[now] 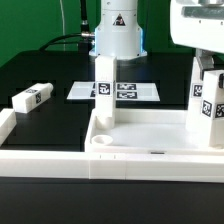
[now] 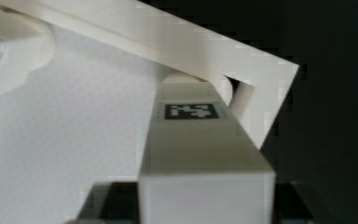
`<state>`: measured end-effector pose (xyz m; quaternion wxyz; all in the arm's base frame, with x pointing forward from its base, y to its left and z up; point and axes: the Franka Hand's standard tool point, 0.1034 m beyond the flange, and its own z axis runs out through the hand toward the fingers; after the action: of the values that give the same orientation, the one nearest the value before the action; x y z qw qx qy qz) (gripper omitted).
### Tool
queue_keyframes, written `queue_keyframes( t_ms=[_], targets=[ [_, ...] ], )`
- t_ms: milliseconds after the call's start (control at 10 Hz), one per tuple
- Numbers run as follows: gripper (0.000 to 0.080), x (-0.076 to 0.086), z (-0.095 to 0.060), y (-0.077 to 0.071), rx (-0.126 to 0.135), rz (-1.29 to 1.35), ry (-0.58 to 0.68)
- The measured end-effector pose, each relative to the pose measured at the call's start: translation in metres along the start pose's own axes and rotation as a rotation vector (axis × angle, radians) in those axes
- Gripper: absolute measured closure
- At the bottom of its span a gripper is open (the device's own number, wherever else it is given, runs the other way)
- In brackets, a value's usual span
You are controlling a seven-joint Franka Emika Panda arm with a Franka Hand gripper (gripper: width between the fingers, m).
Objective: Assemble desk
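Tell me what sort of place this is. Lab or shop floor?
Most likely a robotics lab bench: a robot arm at a black table, a marker board lying flat on it, and a loose white leg bearing a printed tag.

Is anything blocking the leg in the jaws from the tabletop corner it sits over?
Nothing visible does. The held leg sits at the tabletop corner on the exterior view's right; the two other upright legs and the loose leg are well aside.
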<state>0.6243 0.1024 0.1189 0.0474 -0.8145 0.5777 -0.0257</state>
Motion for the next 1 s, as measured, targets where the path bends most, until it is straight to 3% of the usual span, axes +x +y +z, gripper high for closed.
queue_keyframes(
  t_ms=[100,200,300,600,1000],
  targets=[
    [0.0509,-0.0002,0.0003,0.0002,-0.001,-0.037,0.0],
    [0.0327,-0.0019,0.0001,0.0007,-0.009,-0.057,-0.004],
    [0.0212,-0.0047,-0.0005,-0.0004,-0.01,-0.082,-0.005],
    [0.0153,-0.0064,-0.0003,-0.0014,-0.007,-0.384,-0.004],
    [0.0151,-0.0056,0.0004,-0.0012,-0.013,-0.729,0.002]
  ],
)
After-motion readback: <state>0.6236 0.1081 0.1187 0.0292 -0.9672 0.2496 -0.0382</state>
